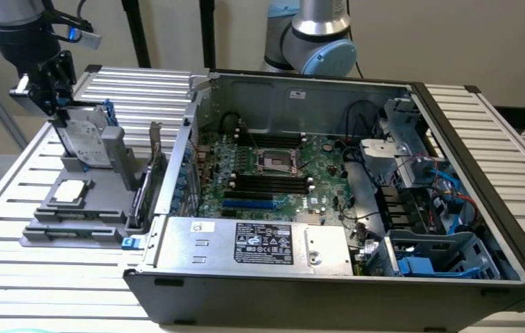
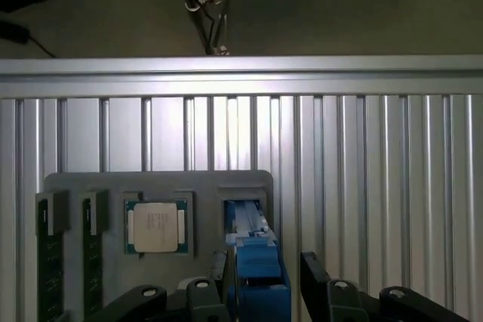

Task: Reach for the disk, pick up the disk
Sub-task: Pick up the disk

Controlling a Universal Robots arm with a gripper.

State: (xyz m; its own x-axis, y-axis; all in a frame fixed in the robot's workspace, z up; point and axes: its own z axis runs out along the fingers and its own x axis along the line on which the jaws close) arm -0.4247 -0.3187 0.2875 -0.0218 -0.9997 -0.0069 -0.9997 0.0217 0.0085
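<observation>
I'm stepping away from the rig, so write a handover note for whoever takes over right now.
Gripper: open, straddling the disk's top edge, a gap showing on one side.
Disk: upright in the grey holder, at the exterior view's left of the PC case.
Done: the reach.
Left: grip and lift; disk not yet raised.

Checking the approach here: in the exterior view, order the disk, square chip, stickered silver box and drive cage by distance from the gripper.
1. disk, upright in the tray, at the gripper.
2. square chip, flat on that tray.
3. silver box, in the case.
4. drive cage, exterior view's right.
</observation>
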